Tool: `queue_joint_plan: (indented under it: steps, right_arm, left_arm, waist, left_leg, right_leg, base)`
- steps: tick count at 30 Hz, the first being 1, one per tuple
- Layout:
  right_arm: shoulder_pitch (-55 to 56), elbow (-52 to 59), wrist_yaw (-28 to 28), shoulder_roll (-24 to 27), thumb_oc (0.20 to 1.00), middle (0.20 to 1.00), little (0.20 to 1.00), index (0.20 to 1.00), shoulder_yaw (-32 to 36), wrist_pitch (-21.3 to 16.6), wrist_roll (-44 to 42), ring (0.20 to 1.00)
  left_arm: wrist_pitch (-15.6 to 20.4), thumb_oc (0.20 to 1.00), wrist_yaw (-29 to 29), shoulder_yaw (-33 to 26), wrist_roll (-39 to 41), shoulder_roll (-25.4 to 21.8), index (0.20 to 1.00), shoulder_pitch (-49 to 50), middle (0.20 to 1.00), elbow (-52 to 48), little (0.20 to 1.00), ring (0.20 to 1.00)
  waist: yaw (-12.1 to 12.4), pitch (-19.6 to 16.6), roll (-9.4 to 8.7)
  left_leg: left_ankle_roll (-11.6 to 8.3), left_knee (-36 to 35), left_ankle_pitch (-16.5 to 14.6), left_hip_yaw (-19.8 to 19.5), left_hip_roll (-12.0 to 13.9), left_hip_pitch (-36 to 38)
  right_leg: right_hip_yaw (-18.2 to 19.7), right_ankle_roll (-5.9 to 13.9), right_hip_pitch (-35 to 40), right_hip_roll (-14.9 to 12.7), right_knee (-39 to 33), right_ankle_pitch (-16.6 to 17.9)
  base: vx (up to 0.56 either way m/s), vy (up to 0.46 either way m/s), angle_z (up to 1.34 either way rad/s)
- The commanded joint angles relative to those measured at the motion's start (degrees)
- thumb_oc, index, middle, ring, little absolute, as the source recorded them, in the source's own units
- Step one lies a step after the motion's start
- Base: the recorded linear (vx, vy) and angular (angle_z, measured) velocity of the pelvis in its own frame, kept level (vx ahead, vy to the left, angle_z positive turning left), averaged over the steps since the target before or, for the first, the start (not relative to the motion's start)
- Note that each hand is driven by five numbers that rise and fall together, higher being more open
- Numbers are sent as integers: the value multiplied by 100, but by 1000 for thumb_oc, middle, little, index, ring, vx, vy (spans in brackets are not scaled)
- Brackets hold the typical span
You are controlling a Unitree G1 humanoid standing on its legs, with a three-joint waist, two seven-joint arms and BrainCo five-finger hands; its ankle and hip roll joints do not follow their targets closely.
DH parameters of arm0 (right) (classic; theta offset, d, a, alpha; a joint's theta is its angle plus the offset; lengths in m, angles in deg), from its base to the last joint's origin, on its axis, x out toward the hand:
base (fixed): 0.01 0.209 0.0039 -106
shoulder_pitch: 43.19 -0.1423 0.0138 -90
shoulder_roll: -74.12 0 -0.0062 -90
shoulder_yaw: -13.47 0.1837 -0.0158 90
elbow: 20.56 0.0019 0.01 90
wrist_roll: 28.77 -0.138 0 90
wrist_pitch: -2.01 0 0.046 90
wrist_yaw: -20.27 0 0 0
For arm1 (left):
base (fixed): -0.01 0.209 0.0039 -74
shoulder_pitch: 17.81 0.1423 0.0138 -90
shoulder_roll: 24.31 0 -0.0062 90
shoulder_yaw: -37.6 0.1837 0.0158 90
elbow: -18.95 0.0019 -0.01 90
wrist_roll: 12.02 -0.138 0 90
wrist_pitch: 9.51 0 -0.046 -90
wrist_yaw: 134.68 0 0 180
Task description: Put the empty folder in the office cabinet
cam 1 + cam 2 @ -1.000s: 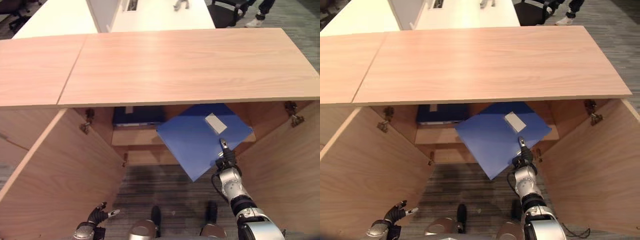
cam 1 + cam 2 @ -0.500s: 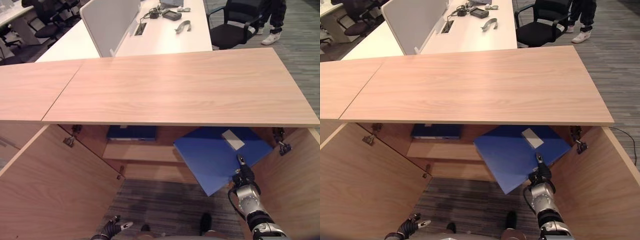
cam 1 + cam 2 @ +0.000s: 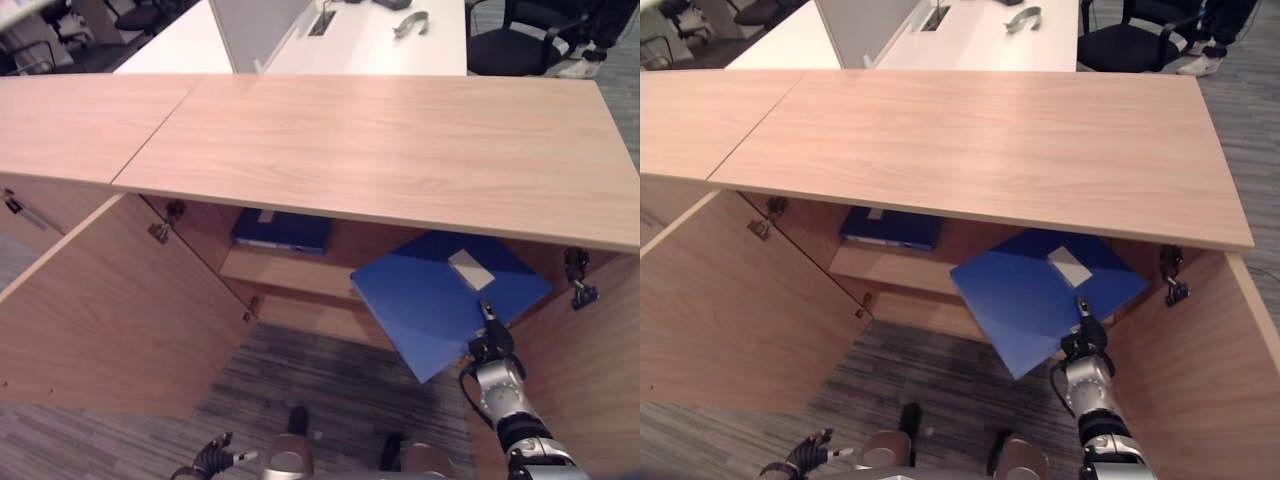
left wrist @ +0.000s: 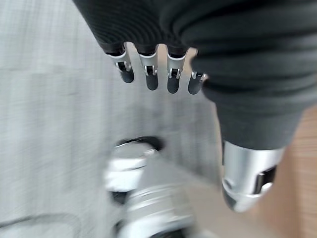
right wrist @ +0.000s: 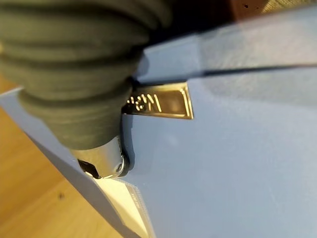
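held folder shifted: right hand (image 3: 490,352) grips one blue folder (image 3: 440,297), another folder (image 3: 282,229) shelved.

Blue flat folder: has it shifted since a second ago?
Yes. The blue flat folder, held by the right hand, has shifted toward the metal hinge on the right of the wooden cabinet.

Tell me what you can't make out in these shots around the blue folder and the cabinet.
- Right hand: fingers under the blue folder, grip unclear.
- Second folder on the cabinet shelf: back half hidden by the cabinet top.
- Left hand: what lies beneath is blurred.
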Motion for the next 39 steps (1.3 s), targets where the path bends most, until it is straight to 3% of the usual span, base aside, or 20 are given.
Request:
queue_joint_plan:
  steps: [1,5,8,12,14,15,19,21,26,29,34,39]
  right_arm:
    - [-407,418,63,215,200,200,200,200,254,-454,-235,200]
    - [-713,332,-50,275,200,200,200,200,387,-537,-337,200]
    - [-1209,101,-207,443,200,200,200,200,594,-663,-574,200]
    - [-1768,-131,-305,564,200,200,200,200,678,-707,-672,200]
    - [-2057,-345,-311,620,200,200,200,200,721,-700,-779,200]
    - [-2148,-440,-340,659,200,200,200,200,758,-710,-832,200]
    - [-2424,-847,-477,930,200,200,200,200,900,-818,-1057,200]
    - [-2546,-1011,-420,1068,200,200,200,200,950,-850,-1244,200]
    - [-2856,-1224,-471,1341,200,200,200,200,1002,-853,-1383,200]
    - [-3139,-1413,-444,1617,200,200,200,200,979,-789,-1396,200]
    - [-3471,-1751,-474,1773,200,200,200,200,934,-778,-1465,200]
    - [-3884,-2229,-429,2455,200,200,200,200,896,-641,-1483,200]
  left_arm:
    - [141,1000,-14,218,-174,-157,1000,-96,1000,-187,1000,1000]
    - [144,1000,6,304,-158,-227,1000,-69,1000,-349,1000,1000]
    - [170,1000,48,376,-21,-440,1000,-30,1000,-751,1000,1000]
    - [173,1000,41,275,166,-671,1000,-35,1000,-1025,1000,1000]
    - [186,1000,19,216,251,-739,1000,-31,1000,-1096,1000,1000]
    - [197,1000,15,216,271,-765,1000,-29,1000,-1100,1000,1000]
    - [207,1000,29,253,318,-916,1000,-38,1000,-1150,1000,1000]
    - [222,1000,118,321,255,-951,1000,10,1000,-1254,1000,1000]
    - [241,1000,210,377,336,-930,1000,130,1000,-1420,1000,1000]
    - [242,1000,334,522,410,-941,1000,213,1000,-1606,1000,1000]
    - [342,1000,412,763,411,-1000,1000,183,1000,-1925,1000,1000]
    - [338,1000,566,962,627,-1054,1000,291,1000,-1902,1000,1000]
  waist:
    - [-14,-280,-27]
    - [37,-322,-55]
    - [108,-357,-101]
    - [187,-227,-70]
    - [206,-108,13]
    - [202,-103,23]
    - [203,-104,-66]
    - [226,-202,-79]
    - [302,-338,62]
    - [342,-382,273]
    - [357,-373,432]
    - [616,-224,775]
  left_leg:
    - [-82,274,318,28,-101,-273]
    - [66,149,185,64,-253,-91]
    - [245,120,-11,160,-425,18]
    - [462,99,-200,364,-519,228]
    - [501,80,-228,469,-465,348]
    - [501,54,-257,477,-460,403]
    - [496,44,-355,427,-637,458]
    - [494,41,-363,354,-703,440]
    - [438,35,-325,344,-741,337]
    - [381,31,-290,251,-764,257]
    - [332,31,-261,134,-752,191]
    - [288,54,-137,-107,-789,-23]
  right_leg:
    - [-16,684,1013,-429,-1571,616]
    - [76,801,981,-598,-1452,634]
    - [170,995,844,-857,-1153,698]
    - [229,1337,266,-1176,-22,927]
    - [258,1378,-122,-1207,647,1177]
    - [219,1378,-200,-1200,653,1148]
    - [116,1333,-91,-1052,-315,936]
    - [189,1259,88,-988,-842,1059]
    - [232,1262,249,-1023,-1288,1282]
    - [109,1252,351,-1049,-1451,1306]
    - [1,1233,398,-1042,-1477,1266]
    - [-151,1224,333,-1096,-1434,1210]
  base:
    - [98,162,13]
    - [84,171,0]
    - [42,212,-3]
    - [9,190,-18]
    - [-1,119,-42]
    - [54,84,-36]
    - [129,1,-7]
    - [114,-48,6]
    - [31,-20,17]
    - [27,5,4]
    - [2,-25,14]
    - [-40,-14,23]
